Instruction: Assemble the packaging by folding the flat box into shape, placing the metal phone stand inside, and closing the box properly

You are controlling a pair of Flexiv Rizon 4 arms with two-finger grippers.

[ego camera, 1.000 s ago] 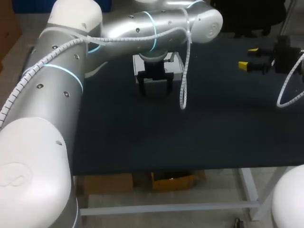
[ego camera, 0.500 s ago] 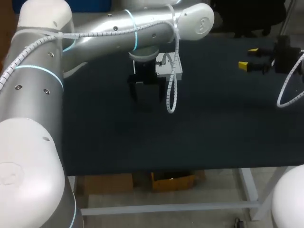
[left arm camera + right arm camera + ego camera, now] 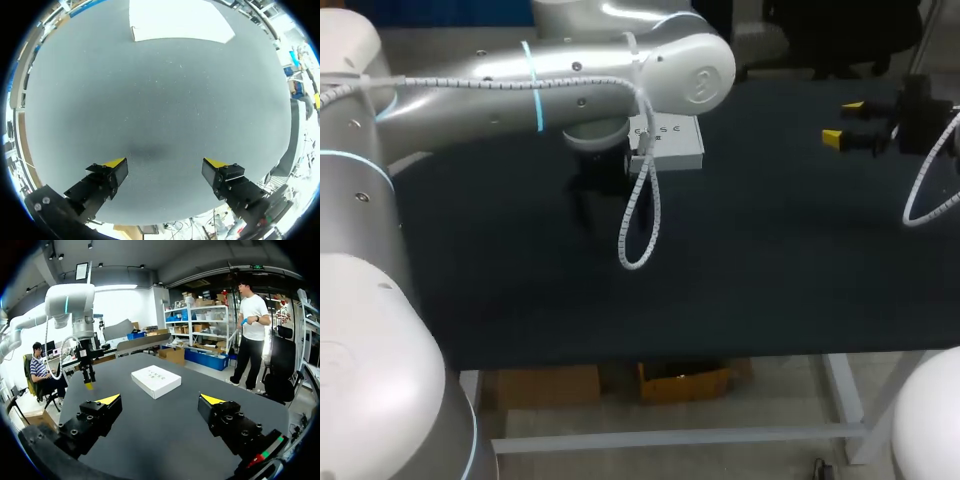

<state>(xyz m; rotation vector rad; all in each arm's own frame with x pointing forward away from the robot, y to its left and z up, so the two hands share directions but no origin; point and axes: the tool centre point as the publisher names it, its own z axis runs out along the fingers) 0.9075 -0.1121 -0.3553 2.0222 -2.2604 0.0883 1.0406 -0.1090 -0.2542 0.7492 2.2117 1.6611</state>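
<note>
Box (image 3: 670, 142) now uncovered | left claw (image 3: 165, 169) wide (empty), shifted aside from it | right claw (image 3: 159, 401) wide

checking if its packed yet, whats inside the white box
The white box lies shut on the table. Its lid hides the inside, so what it holds cannot be seen. Nothing rests on top of it.
</note>
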